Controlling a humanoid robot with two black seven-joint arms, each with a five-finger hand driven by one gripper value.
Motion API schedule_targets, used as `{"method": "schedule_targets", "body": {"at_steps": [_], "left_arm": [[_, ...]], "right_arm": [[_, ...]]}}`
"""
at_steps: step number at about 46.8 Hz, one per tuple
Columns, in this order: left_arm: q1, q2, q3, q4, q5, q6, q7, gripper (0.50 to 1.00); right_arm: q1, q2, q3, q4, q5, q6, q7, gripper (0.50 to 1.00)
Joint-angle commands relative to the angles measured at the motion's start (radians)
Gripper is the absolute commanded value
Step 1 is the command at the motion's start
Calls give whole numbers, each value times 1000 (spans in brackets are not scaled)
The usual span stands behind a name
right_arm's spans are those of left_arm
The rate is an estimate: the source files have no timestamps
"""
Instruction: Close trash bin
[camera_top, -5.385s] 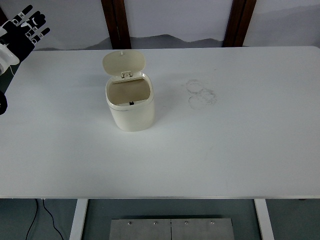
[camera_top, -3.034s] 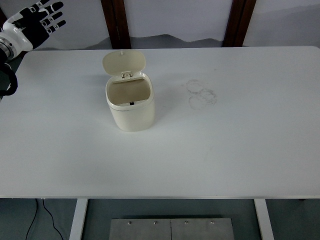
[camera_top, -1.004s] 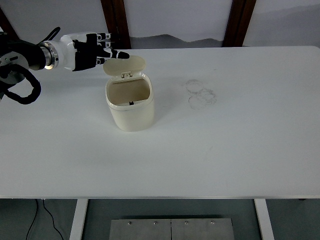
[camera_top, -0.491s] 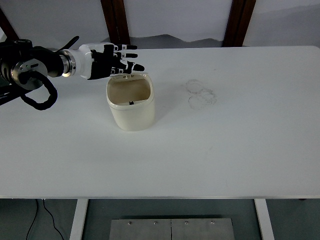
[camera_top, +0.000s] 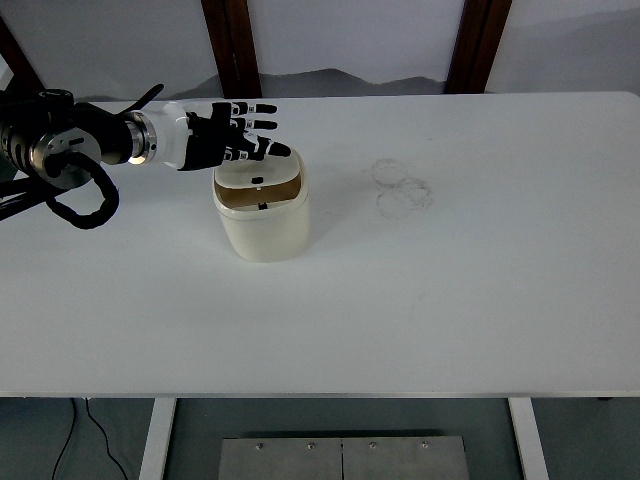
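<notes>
The left hand (camera_top: 222, 140) is reaching over the cream trash bin (camera_top: 262, 216), fingers (camera_top: 262, 125) spread flat, grasping nothing, resting on its half-lowered lid (camera_top: 255, 176). The bin is standing left of the table's (camera_top: 450, 290) middle.

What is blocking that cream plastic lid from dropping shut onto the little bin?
Nothing visible. The cream plastic lid is tipped partway down over the small cream trash bin, with the black-and-white left hand spread over it. The gap at the opening looks clear.
</notes>
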Motion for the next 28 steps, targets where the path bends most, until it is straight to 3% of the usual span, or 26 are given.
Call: {"method": "schedule_targets", "body": {"at_steps": [1,28], "left_arm": [[2,0,3,0,1,0,0,1000],[2,2,29,0,1,0,0,1000]], "right_arm": [[0,0,0,0,0,0,0,995],[0,0,0,1,0,1,0,995]]}}
